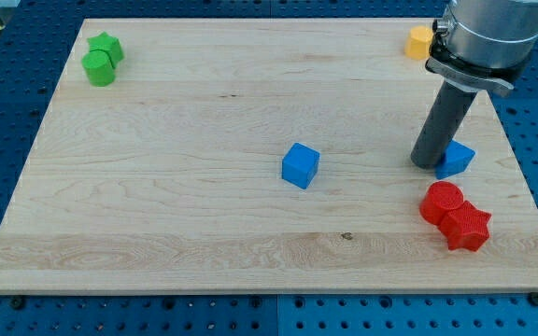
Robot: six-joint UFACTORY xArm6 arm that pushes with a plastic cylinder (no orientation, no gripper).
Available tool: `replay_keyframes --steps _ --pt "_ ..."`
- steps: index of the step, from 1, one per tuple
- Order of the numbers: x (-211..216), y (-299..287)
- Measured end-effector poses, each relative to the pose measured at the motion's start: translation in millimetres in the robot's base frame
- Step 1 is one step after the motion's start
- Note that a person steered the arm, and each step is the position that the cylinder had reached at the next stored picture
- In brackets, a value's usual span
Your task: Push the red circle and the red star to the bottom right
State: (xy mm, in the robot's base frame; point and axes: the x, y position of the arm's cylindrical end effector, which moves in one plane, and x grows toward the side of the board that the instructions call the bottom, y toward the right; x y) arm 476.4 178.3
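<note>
The red circle (pixel 441 202) and the red star (pixel 466 225) lie touching each other near the board's bottom right, the star to the lower right of the circle. My tip (pixel 427 162) stands on the board just above the red circle, a small gap away. It touches the left side of a small blue block (pixel 457 159).
A blue cube (pixel 300 165) lies near the board's middle. A green circle (pixel 98 68) and a green star (pixel 107 45) sit together at the top left. A yellow block (pixel 420 42) is at the top right, partly behind the arm. The wooden board (pixel 157 187) ends close to the red star.
</note>
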Motion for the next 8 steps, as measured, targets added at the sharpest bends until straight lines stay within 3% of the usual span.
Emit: replay_keyframes --steps 8 --pt "81 -22"
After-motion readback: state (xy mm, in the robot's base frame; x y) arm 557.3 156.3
